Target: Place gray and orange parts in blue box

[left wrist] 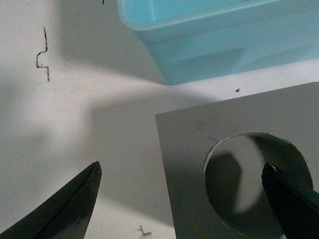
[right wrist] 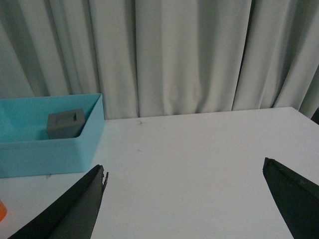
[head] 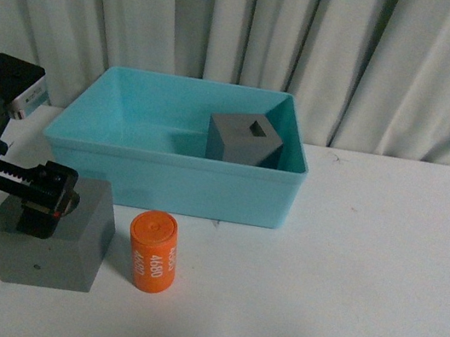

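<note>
Progress, by my reckoning, is one part of three: the matte gray cube with a rectangular recess (head: 241,147) sits inside the light turquoise-blue plastic box (head: 204,193), toward its far right corner. My left fingers (left wrist: 75,204) are spread over the matte gray cube with a round recess (head: 63,256) at the near left of the white worktop (head: 344,284). One is above the recess and the other outside the wall, a straddle I judge suits pinching that wall. The small orange cylinder (head: 152,253) printed "4680" stands just right of this cube. My right fingers (right wrist: 65,209) hang spread, holding nothing.
</note>
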Robot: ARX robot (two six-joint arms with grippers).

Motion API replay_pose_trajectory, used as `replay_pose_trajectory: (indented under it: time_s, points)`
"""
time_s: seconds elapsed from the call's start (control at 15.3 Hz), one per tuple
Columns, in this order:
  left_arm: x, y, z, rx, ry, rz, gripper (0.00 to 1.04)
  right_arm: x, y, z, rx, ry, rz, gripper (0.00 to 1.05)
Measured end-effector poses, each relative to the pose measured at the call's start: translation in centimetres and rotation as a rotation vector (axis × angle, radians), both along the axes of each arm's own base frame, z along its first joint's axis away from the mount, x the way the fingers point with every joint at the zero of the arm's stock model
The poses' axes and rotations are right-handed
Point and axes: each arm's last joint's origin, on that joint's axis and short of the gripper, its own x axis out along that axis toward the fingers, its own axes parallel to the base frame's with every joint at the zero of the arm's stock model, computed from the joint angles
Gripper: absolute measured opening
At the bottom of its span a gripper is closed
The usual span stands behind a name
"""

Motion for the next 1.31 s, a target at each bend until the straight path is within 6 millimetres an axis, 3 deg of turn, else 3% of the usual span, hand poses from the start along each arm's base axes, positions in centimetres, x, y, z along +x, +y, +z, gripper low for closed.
replay_pose_trajectory:
  time_s: [0.2,0.26,0.46,0.66,0.85,0.98,1.05,1.11,1.25,1.31]
  points:
    - [0.4,0.0,-0.6,0.003,0.010,0.003,0.98,0.0,0.0,0.0,0.000,0.000,0.000,0.98]
    - [0.5,-0.1,-0.7,0.004,0.010,0.002,0.94,0.0,0.0,0.0,0.000,0.000,0.000,0.98]
    - [0.7,-0.1,-1.0,0.004,0.015,0.002,0.68,0.0,0.0,0.0,0.000,0.000,0.000,0.98]
    - [0.4,0.0,-0.7,-0.005,0.022,0.002,0.22,0.0,0.0,0.0,0.000,0.000,0.000,0.98]
    - [-1.1,0.5,0.8,-0.029,0.048,0.005,0.20,0.0,0.0,0.0,0.000,0.000,0.000,0.98]
    - [-2.3,0.8,3.4,-0.082,0.039,-0.004,0.20,0.0,0.0,0.0,0.000,0.000,0.000,0.98]
    - [-2.8,0.8,6.1,-0.123,-0.012,-0.016,0.20,0.0,0.0,0.0,0.000,0.000,0.000,0.98]
    - [-2.8,0.7,9.9,-0.169,-0.110,-0.042,0.19,0.0,0.0,0.0,0.000,0.000,0.000,0.98]
    - [-1.4,-0.1,15.5,-0.213,-0.286,-0.068,0.19,0.0,0.0,0.0,0.000,0.000,0.000,0.98]
    - [-0.4,-0.7,16.7,-0.217,-0.334,-0.081,0.19,0.0,0.0,0.0,0.000,0.000,0.000,0.98]
